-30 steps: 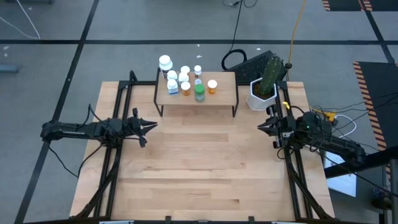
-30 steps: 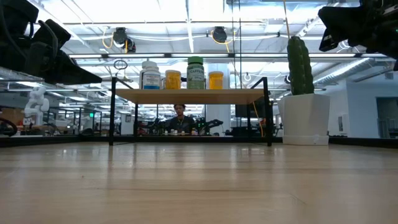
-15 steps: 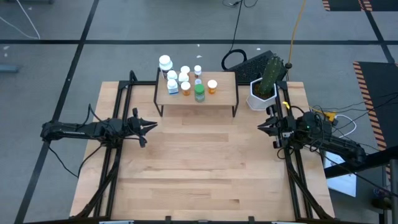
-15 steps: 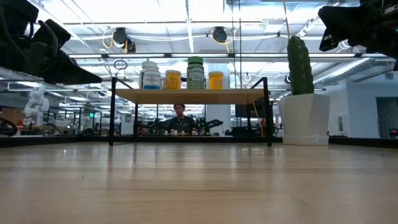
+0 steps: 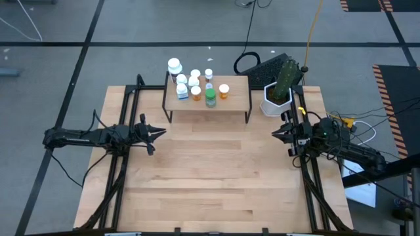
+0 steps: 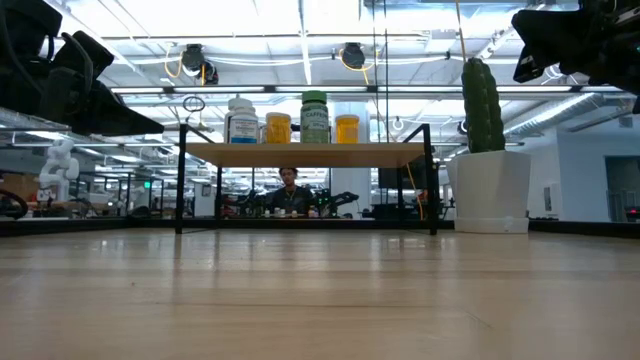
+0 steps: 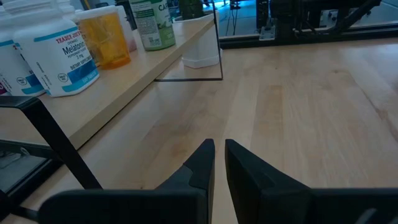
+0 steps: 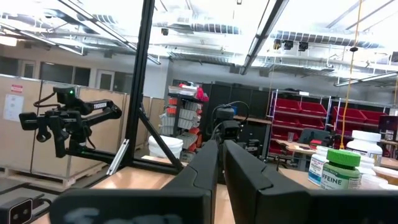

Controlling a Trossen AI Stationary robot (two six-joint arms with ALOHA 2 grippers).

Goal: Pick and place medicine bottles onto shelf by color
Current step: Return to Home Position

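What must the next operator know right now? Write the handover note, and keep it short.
Left end effector: shut, empty, above the table's left side.
Right end effector: shut, empty, above the right side, near the pot.
Bottles: all those visible stand on the shelf, with green between two orange.
Done: placing, as far as can be seen.
Left: probably only parking the arms.

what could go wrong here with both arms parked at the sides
The tall white pill bottle seems to stand at the back left corner of the low light-wood shelf on black legs; a bump could tip it off. The right claw sits near the white hexagonal cactus pot, so a swing could clip it.
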